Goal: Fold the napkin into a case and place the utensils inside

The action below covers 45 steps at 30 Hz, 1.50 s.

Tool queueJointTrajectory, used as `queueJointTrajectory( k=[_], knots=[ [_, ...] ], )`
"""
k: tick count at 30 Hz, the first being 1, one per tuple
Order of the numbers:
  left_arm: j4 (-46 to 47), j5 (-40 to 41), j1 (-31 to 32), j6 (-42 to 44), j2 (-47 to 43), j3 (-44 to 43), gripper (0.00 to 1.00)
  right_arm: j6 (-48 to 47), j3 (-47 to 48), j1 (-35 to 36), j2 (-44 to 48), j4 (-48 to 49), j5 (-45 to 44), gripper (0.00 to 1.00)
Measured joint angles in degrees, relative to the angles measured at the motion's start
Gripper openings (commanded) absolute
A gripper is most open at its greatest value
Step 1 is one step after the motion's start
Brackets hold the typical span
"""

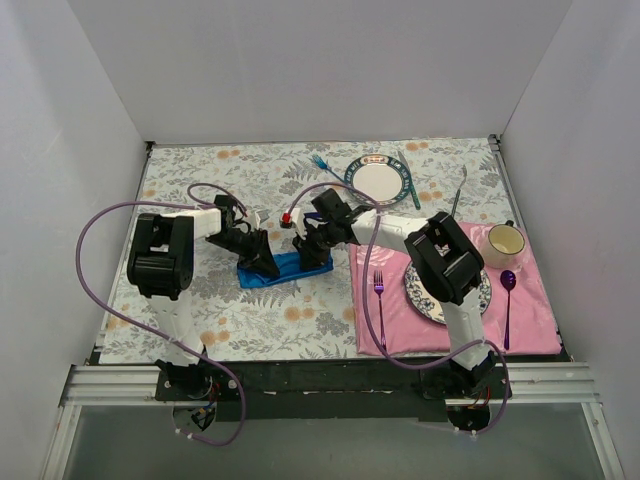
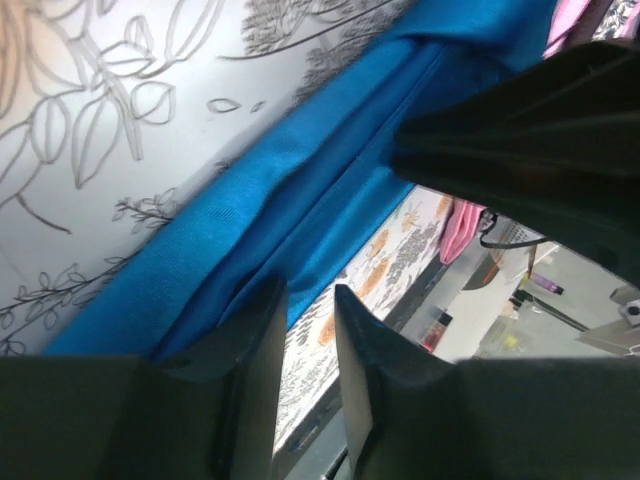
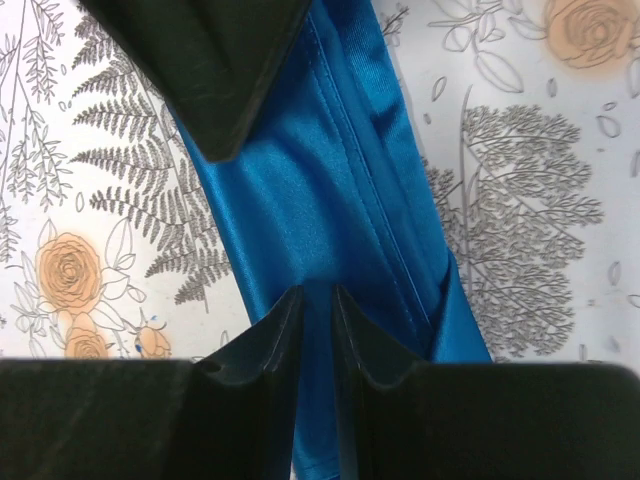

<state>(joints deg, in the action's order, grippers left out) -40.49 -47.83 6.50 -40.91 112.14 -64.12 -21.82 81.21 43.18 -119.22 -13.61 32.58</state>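
The napkin [image 1: 283,268] is a bright blue cloth folded into a narrow strip on the floral tablecloth, between my two grippers. My left gripper [image 1: 262,262] is at its left end. In the left wrist view its jaws [image 2: 310,330] stand slightly apart with only tablecloth showing between them, one finger [image 2: 262,350] resting on the cloth's edge. My right gripper [image 1: 312,255] is low over the right end, its jaws [image 3: 318,305] narrowly open with blue cloth [image 3: 320,190] showing in the gap. A light-blue fork [image 1: 322,163] lies at the back, and a slim dark-handled fork [image 1: 458,192] at the back right.
A white plate with a dark rim [image 1: 379,180] and a teal knife [image 1: 408,182] lie behind the napkin. On the pink placemat [image 1: 530,325] at the right are a magenta fork [image 1: 379,290], a patterned plate [image 1: 480,295], a purple spoon [image 1: 508,290] and a cup [image 1: 505,240].
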Motion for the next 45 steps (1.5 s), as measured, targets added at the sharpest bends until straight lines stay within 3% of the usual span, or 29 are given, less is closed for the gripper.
queueJointTrajectory(
  k=[3,15,22,31,36,45],
  knots=[
    [0.7,-0.2,-0.1,0.7,-1.5,-0.1,0.38,-1.1,0.0,-0.2,-0.3,0.8,0.0,0.22],
    [0.9,2.4,-5.9,9.8,-5.3,-12.1,0.43,-2.9,-0.9,-0.2,-0.3,3.2,-0.2,0.21],
    [-1.4,3.0,-4.6,19.8,0.4,-17.9,0.45,-3.4,-1.0,-0.2,-0.3,3.7,-0.2,0.21],
    [-8.1,2.9,-0.2,26.8,6.5,-18.0,0.5,-3.8,-1.4,-0.4,-0.2,4.7,0.2,0.21],
    [-9.0,2.4,1.3,27.0,6.6,-17.9,0.47,-3.9,-1.4,-0.5,-0.3,4.8,0.2,0.21],
    [-8.4,3.1,2.6,27.1,6.9,-17.3,0.23,-3.9,-1.4,-0.6,-0.2,4.8,0.2,0.21]
  ],
)
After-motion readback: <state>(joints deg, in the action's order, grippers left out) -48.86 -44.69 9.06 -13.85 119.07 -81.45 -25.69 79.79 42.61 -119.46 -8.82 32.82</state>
